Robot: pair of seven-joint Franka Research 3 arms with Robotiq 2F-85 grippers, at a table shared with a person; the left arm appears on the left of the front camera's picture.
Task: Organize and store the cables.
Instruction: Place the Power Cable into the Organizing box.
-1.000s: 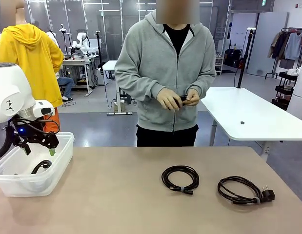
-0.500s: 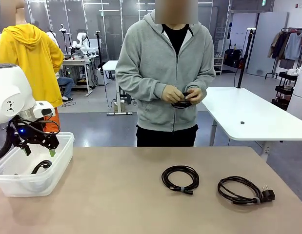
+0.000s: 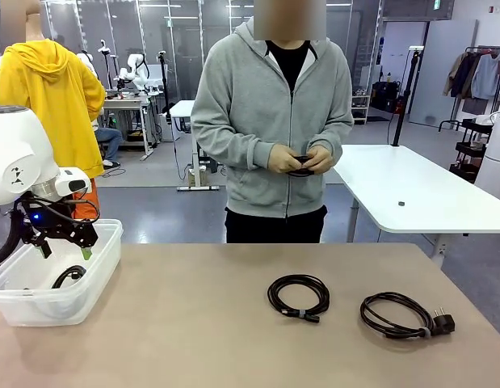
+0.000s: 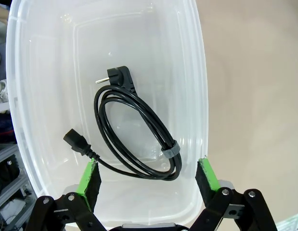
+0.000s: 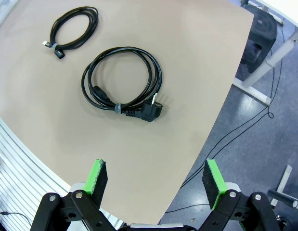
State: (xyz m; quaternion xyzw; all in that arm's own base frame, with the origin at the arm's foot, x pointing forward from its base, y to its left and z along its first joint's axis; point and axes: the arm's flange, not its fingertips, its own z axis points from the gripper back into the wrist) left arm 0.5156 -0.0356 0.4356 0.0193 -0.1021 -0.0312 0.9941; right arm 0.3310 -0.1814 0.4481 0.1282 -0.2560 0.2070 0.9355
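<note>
Beneath the left claw [image 4: 148, 167], open and empty, one coiled cable [image 4: 169, 150] lies in the clear bin [image 4: 199, 82]; ahead of the right claw [image 5: 156, 179], likewise open, the plugged coil [image 5: 149, 111] lies nearer on the table [image 5: 187, 57] and the small coil [image 5: 56, 49] beyond; we judge them light, limp, springy, best pinched across the bundled strands at the tie [image 5: 118, 108]; the person's hands [image 3: 282, 158] hold another.

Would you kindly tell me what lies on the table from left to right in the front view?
Clear bin holding a coiled cable → small tied coil → larger coil with a plug.
</note>
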